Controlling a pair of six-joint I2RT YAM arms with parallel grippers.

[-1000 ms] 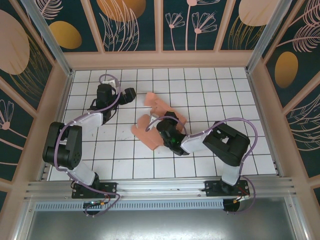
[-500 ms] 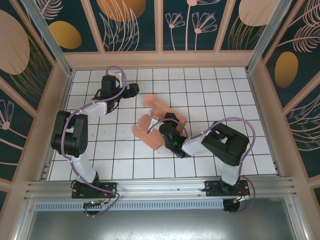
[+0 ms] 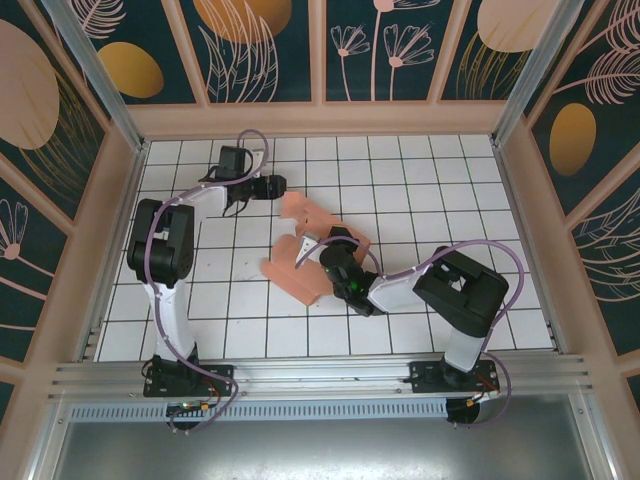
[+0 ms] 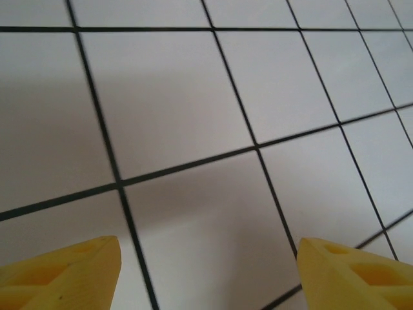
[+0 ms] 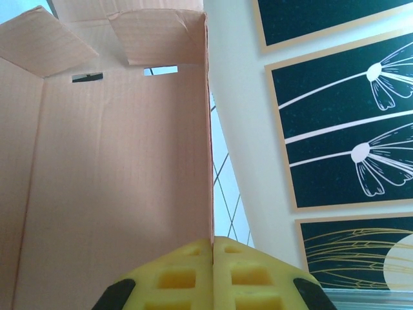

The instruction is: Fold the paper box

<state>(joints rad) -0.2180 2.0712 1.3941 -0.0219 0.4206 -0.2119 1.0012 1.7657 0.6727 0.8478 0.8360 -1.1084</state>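
Note:
The paper box (image 3: 296,275) is a salmon-pink card blank, partly folded up, lying near the middle of the tiled floor. My right gripper (image 3: 328,248) is shut on the edge of one raised panel. In the right wrist view that panel (image 5: 116,168) rises to the left of my right gripper (image 5: 211,240), its edge running into the seam between the yellow fingers (image 5: 177,278). My left gripper (image 3: 278,186) hovers just left of the box's far flap, not touching it. In the left wrist view the left gripper (image 4: 208,248) is open, with bare tiles between its yellow fingertips (image 4: 84,261).
A white tiled floor (image 3: 420,180) is enclosed by low beige walls (image 3: 320,120) with dark patterned panels above them. A metal rail (image 3: 320,375) runs along the near edge, where both arm bases are bolted.
My left arm has swung right toward the box's far flap, and its jaws have narrowed somewhat. The right gripper stays shut on the card, and the box has shifted slightly.

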